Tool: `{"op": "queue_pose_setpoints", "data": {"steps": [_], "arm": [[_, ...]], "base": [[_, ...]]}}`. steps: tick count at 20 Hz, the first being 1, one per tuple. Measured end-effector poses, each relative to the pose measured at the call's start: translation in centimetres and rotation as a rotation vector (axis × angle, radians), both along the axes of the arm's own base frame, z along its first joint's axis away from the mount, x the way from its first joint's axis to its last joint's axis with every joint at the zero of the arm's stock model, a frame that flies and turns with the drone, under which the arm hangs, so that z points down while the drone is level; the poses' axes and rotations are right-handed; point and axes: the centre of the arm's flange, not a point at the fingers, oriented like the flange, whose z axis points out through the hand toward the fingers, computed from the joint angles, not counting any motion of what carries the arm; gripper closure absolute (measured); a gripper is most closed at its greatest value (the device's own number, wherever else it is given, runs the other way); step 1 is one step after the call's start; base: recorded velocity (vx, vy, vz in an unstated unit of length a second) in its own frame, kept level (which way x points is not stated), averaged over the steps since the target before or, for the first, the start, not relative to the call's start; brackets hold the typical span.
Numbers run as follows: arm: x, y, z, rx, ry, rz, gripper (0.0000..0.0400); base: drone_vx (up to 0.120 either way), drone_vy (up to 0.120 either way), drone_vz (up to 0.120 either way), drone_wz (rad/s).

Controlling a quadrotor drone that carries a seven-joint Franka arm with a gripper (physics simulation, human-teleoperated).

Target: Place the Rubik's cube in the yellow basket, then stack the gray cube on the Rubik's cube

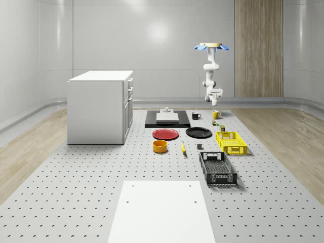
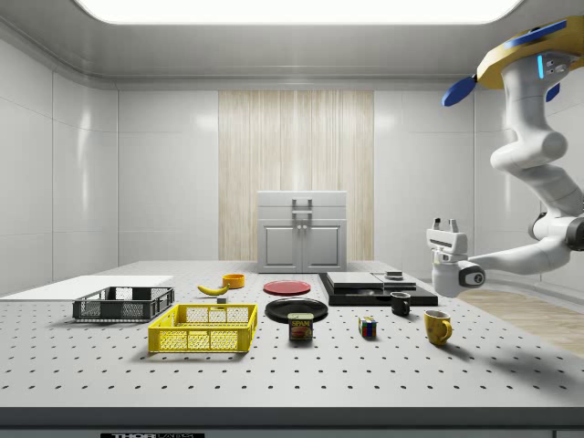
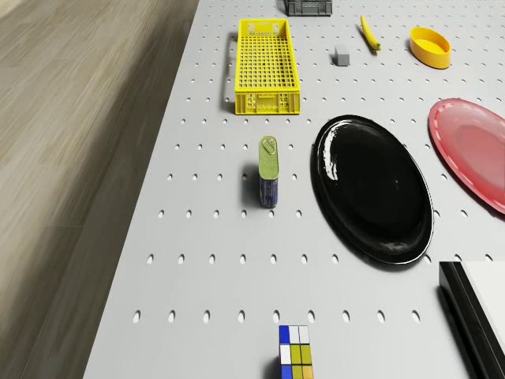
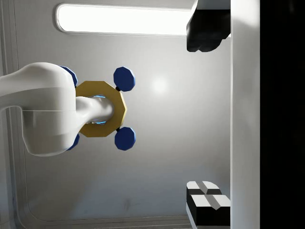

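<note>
A perforated grey table (image 1: 76,182) carries a white cabinet (image 1: 100,106) near its far left corner. A black slab (image 1: 167,119) sits mid-table toward the far edge, with a black mug (image 1: 196,116) and yellow mug (image 1: 216,114) beside it. In front lie a red plate (image 1: 166,134), black plate (image 1: 198,132), orange bowl (image 1: 160,146), banana (image 1: 183,147), tin (image 3: 269,170) and black crate (image 1: 217,168). A white sheet (image 1: 161,210) covers the near edge.

Looking along my claw, I see my own drone body (image 4: 99,109), yellow with blue rotors, against the grey ceiling, my white arm (image 4: 40,114) reaching from it. A long ceiling light (image 4: 124,20) glows. My two dark fingertips (image 4: 206,31) stand well apart.
</note>
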Motion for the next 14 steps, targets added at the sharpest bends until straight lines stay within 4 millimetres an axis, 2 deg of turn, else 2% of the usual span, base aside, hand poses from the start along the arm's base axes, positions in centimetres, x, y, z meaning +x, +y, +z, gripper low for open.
{"op": "queue_pose_setpoints", "data": {"steps": [8, 11, 14], "arm": [[-0.1, 1.8, -0.3, -0.188, -0.006, -0.005, 0.0000], [-0.1, 3.4, -0.9, -0.353, -0.008, -0.010, 0.0000], [0.0, 5.6, -2.2, -0.614, -0.009, -0.017, 0.0000]], "base": [[0.120, 0.000, 0.000, 0.000], [0.120, 0.000, 0.000, 0.000], [0.120, 0.000, 0.000, 0.000]]}}
